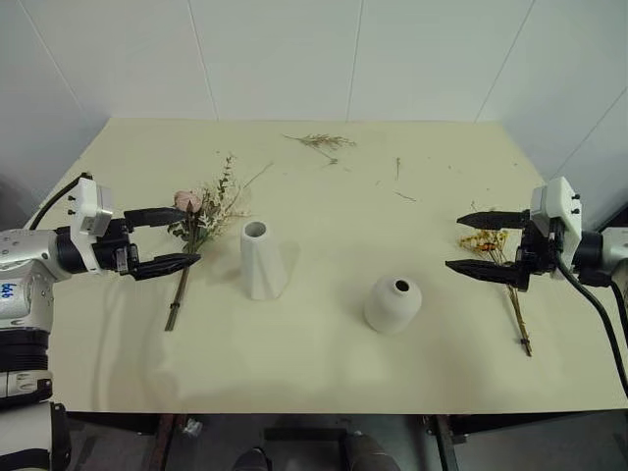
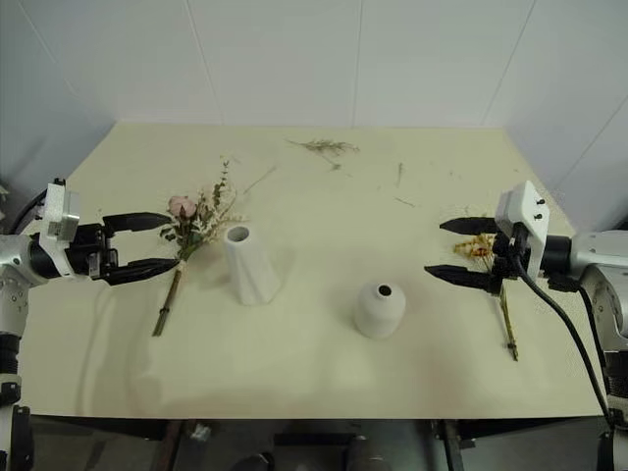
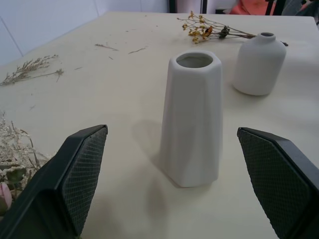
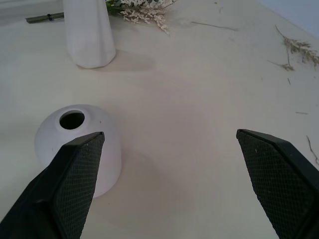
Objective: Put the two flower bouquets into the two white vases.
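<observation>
nothing's picked up yet: both bouquets lie flat on the table (image 1: 324,373), and the left gripper (image 1: 177,239) and right gripper (image 1: 473,242) hover wide open and empty. the pink bouquet (image 1: 196,231) lies left of the tall vase (image 1: 261,260), the yellow bouquet (image 1: 496,257) right of the round vase (image 1: 392,302). both have blooms toward the far wall and stems toward the near edge, so i'd guess the next move is dropping down to pinch a stem.
</observation>
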`<state>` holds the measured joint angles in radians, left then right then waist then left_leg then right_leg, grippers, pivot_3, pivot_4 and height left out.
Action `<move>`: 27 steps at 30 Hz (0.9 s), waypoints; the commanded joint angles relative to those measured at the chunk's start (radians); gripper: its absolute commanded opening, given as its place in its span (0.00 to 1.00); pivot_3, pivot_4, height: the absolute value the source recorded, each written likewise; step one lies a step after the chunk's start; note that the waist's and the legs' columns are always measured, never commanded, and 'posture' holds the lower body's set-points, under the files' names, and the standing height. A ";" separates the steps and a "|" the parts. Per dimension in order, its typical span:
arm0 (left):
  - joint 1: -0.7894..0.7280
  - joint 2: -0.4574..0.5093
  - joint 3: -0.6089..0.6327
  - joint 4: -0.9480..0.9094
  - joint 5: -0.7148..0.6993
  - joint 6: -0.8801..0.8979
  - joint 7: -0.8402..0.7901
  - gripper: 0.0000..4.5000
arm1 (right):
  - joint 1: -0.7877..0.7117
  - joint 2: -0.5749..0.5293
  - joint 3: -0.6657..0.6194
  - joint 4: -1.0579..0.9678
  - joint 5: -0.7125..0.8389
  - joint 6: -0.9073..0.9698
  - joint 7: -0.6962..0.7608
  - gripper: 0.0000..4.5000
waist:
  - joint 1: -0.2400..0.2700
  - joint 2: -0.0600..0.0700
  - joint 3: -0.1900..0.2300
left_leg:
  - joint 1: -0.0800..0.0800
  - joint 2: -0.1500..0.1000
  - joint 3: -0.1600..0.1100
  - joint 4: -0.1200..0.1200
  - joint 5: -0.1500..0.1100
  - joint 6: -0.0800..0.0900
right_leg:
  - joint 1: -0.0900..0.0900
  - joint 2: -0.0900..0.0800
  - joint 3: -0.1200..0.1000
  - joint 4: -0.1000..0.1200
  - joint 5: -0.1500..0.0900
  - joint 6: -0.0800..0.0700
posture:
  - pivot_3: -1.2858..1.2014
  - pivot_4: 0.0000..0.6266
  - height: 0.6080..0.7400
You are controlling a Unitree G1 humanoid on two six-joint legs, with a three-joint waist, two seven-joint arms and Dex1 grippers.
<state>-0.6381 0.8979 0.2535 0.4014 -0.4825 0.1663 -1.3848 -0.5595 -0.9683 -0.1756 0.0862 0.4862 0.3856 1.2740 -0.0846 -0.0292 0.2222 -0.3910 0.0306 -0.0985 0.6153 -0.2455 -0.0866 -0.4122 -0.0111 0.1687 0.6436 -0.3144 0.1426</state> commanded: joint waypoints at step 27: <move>0.031 0.016 0.074 -0.224 -0.108 0.105 0.015 0.99 | -0.375 -0.241 0.428 0.420 -0.368 0.493 0.015 1.00 | -0.007 0.004 0.002 | -0.001 0.000 0.002 -0.001 0.000 0.000 | -0.003 0.000 0.001 0.000 -0.002 -0.001 | 0.52 0.24 1.00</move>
<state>-0.6115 0.8824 0.2730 0.2503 -0.5440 0.2466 -1.3838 -0.9030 -1.2105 0.2432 0.4664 0.1565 0.8947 1.2773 -0.0914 -0.0252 0.2245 -0.3916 0.0306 -0.0966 0.6148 -0.2457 -0.0868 -0.4148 -0.0114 0.1696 0.6441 -0.3162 0.1420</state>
